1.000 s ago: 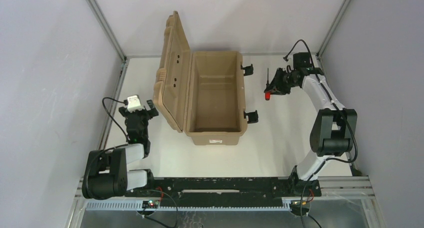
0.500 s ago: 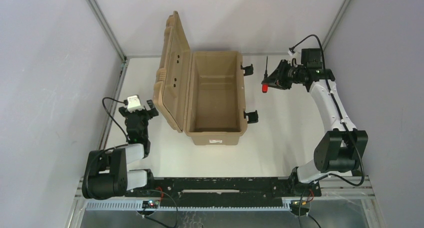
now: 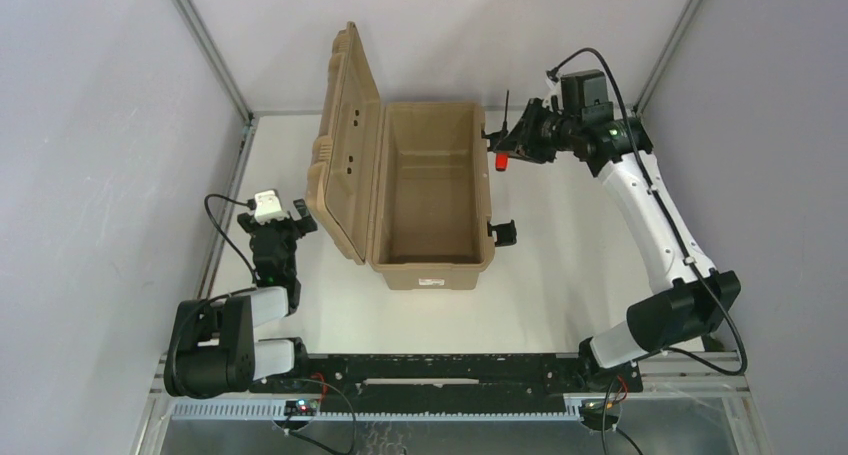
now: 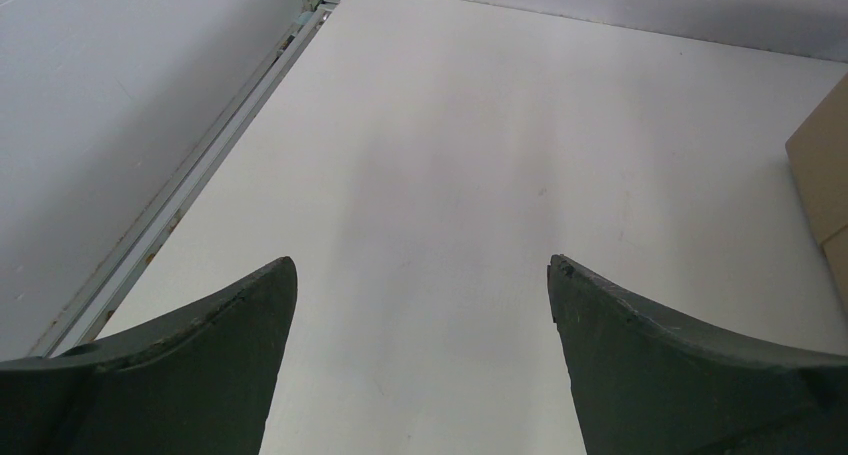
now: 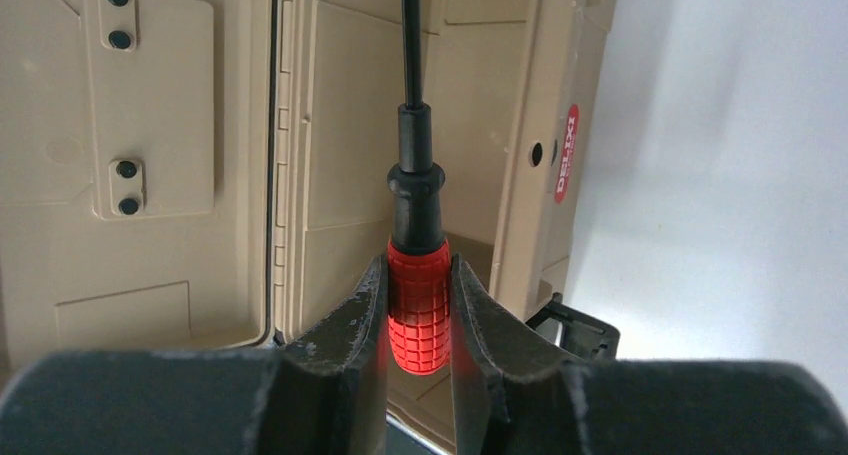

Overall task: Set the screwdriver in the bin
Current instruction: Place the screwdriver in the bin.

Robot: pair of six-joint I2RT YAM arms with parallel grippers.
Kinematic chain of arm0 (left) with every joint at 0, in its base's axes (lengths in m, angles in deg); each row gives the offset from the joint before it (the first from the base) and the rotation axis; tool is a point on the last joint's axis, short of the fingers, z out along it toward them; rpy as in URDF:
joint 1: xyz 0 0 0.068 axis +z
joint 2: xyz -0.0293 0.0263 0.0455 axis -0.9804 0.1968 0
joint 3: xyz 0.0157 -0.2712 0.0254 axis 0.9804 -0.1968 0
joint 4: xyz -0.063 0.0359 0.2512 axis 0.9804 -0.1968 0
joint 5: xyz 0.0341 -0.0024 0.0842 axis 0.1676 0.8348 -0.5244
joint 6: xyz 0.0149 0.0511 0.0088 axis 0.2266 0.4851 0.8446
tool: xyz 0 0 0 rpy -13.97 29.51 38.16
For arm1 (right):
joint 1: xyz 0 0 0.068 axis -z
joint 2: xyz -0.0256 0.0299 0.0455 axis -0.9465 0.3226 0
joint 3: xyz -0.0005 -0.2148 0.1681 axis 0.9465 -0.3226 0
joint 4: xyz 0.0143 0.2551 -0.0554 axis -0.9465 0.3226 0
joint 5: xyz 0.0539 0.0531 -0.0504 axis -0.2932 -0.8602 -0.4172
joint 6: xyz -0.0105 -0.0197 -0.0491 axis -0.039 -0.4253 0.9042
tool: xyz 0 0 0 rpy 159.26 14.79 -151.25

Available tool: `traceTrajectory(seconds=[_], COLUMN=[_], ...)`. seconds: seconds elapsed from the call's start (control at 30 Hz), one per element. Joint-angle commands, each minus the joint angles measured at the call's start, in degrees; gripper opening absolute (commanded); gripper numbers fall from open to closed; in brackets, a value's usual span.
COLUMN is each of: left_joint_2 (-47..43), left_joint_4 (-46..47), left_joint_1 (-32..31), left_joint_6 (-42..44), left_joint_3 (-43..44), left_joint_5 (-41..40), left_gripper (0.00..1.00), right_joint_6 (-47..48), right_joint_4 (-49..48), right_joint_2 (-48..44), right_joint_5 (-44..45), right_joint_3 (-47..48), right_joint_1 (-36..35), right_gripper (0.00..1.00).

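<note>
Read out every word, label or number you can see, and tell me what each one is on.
"DELIXI", as it appears to read, running vertically on a red oval sticker on the latch-side wall of the tan plastic storage bin.
White label on the bin's near end: too small to read.

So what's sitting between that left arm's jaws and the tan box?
Nothing, just bare white table from the left jaws to the bin; the left wrist view shows it.

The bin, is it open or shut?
Open. Its lid stands up along the left side of the bin, and the top view looks straight down into the inside.
</note>
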Motion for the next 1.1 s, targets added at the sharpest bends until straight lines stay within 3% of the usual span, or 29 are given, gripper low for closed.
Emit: traceTrajectory(seconds=[0.0, 0.5, 0.8, 1.07], left_joint_2=[-0.18, -0.16, -0.21, -0.24], left_joint_4=[1.68, 1.63, 1.62, 1.68], left_joint_1=[0.10, 0.19, 0.10, 0.09], left_joint_6=[0.83, 0.80, 0.79, 0.80], left_joint_3=[0.24, 0.35, 0.24, 0.36], left_joint_5=[-0.03, -0.02, -0.10, -0.03], left_gripper=[1.00, 1.00, 1.00, 1.00], right_joint_6=[-3.04, -8.11, -10.89, -10.95], right_joint_4=[4.53, 14.38, 20.33, 20.31], right_joint_2=[0.83, 19.42, 33.62, 40.95], right_joint_5=[10.76, 29.05, 34.50, 34.86], right_joint_3=[5.51, 22.83, 33.22, 34.54], right_joint_1=[-4.53, -21.05, -25.74, -26.34], right_gripper=[0.17, 0.18, 0.18, 0.18])
